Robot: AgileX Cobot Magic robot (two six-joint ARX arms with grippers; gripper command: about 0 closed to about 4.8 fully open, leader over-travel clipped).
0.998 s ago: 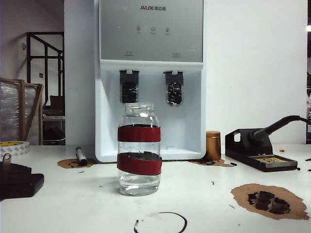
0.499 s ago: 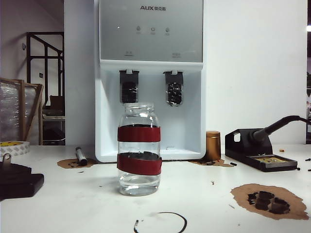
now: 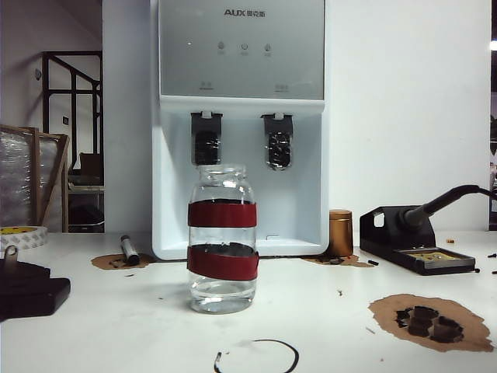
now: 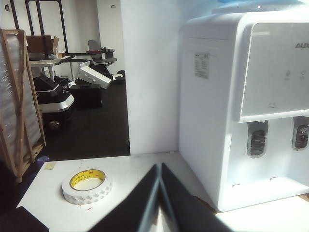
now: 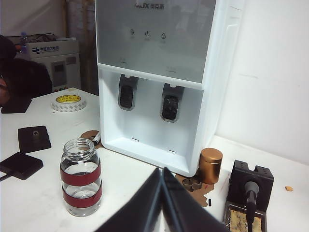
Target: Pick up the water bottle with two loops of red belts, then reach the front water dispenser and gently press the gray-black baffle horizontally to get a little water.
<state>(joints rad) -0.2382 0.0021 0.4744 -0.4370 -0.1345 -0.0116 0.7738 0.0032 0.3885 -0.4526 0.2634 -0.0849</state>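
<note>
The water bottle (image 3: 223, 238), a clear glass jar with two dark red bands and a little water (image 3: 222, 294) at its bottom, stands upright on the white table in front of the water dispenser (image 3: 241, 124). It also shows in the right wrist view as the water bottle (image 5: 80, 178). Two gray-black baffles (image 3: 206, 138) (image 3: 278, 141) hang in the dispenser's recessed bay. My right gripper (image 5: 161, 170) is shut and empty, well short of the bottle and off to its side. My left gripper (image 4: 160, 166) is shut and empty, near the dispenser's (image 4: 244, 106) side. Neither gripper shows in the exterior view.
A copper-brown cylinder (image 3: 340, 232) stands beside the dispenser. A black soldering stand (image 3: 415, 241) sits at the right, brown scraps (image 3: 429, 321) near the front right. A tape roll (image 4: 87, 185), a marker (image 3: 129, 249) and black blocks (image 3: 27, 287) lie at the left.
</note>
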